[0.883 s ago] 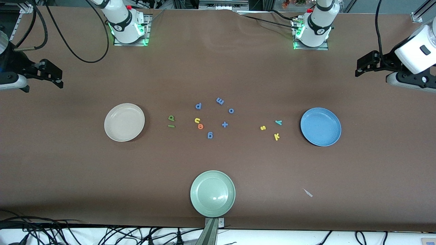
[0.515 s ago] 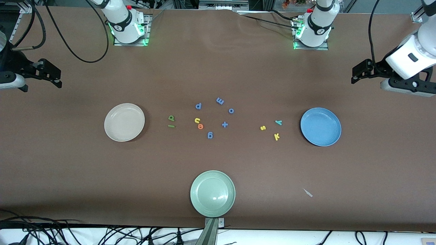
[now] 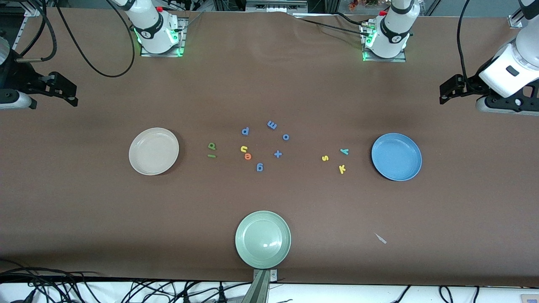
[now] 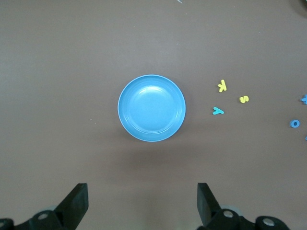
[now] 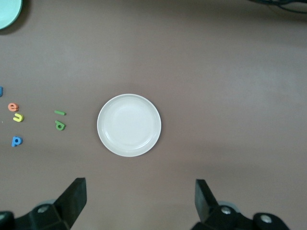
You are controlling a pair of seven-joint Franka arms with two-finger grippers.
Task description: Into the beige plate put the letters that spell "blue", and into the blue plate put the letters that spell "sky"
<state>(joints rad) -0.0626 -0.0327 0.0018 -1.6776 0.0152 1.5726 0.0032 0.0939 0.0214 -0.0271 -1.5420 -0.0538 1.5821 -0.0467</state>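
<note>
Letters are all lying on the table around the blue plus (image 3: 278,154): b (image 3: 212,146), l (image 3: 212,156), u (image 3: 244,148), e (image 3: 247,156) toward the beige plate (image 3: 143,166); s (image 3: 324,158), k (image 3: 342,169), y (image 3: 344,151) toward the blue plate (image 3: 410,168). Both plates are sitting empty, green plate (image 3: 246,256) too. Left gripper (image 4: 142,203) and right gripper (image 5: 140,201) are hanging high at the table ends, jaws wide, holding nothing. Best approach: dropping straight down, pinching one thin letter across its width.

even overhead light, soft shadows by plates, small glare on pale green plate (image 3: 262,240), all views sharp
</note>
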